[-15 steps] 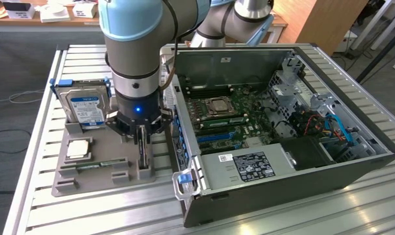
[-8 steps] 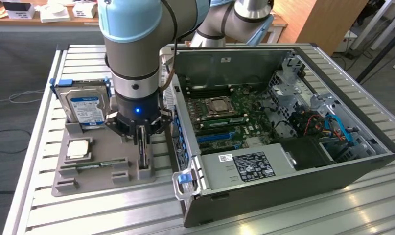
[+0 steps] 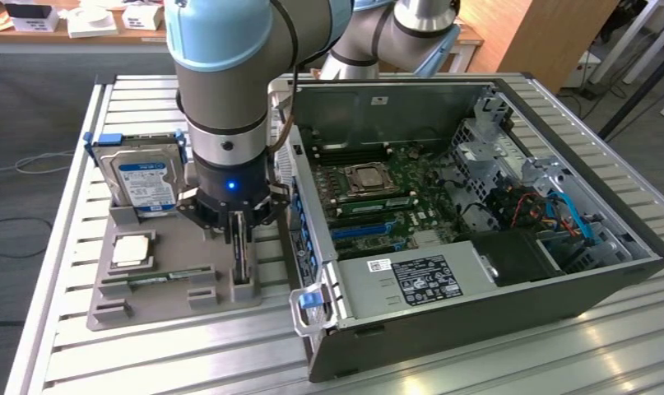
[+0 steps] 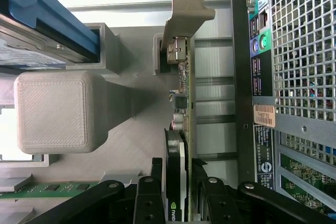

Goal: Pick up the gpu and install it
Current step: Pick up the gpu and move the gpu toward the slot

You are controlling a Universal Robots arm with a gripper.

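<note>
Your pincer (image 4: 176, 163) stands spread astride the gpu (image 4: 181, 100), upright in its tray (image 3: 156, 311) beside the case (image 3: 508, 325), neither lifted nor installed yet.

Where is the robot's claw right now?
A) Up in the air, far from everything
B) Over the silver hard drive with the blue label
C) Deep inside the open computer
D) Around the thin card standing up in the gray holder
D: the gripper has a finger on each side of the gpu, which stands on edge in the gray holder beside the open computer case.
</note>
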